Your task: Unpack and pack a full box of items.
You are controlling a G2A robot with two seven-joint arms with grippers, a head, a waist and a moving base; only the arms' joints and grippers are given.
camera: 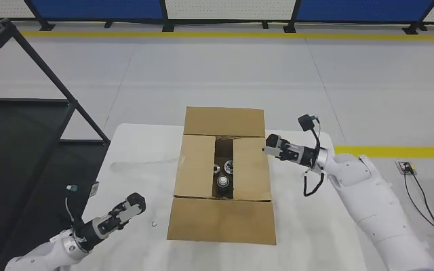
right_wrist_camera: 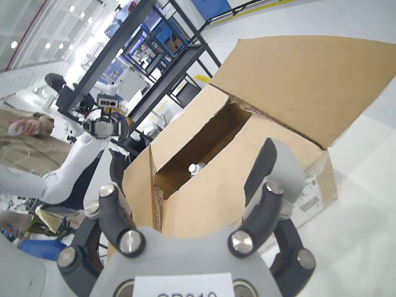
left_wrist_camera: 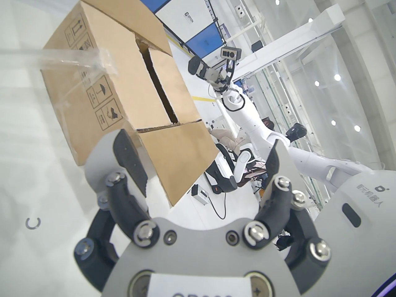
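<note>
A brown cardboard box (camera: 222, 173) stands mid-table with its far flap (camera: 224, 122) and near flap (camera: 222, 221) folded outward. The two side flaps lie almost flat, and the gap between them shows bottle tops (camera: 224, 177). My right gripper (camera: 271, 145) hangs open at the right side flap's outer edge; in the right wrist view that gripper (right_wrist_camera: 191, 171) straddles the flap (right_wrist_camera: 201, 205), with a white bottle cap (right_wrist_camera: 195, 168) just beyond. My left gripper (camera: 135, 202) moves open above the table, left of the box's near corner (left_wrist_camera: 123, 78), holding nothing (left_wrist_camera: 201, 159).
A strip of clear tape (left_wrist_camera: 71, 60) hangs off the box's left side over the table (camera: 146, 162). A small metal ring (left_wrist_camera: 33, 223) lies on the white tabletop near my left gripper. A black metal rack (camera: 41, 108) stands off the table's left edge.
</note>
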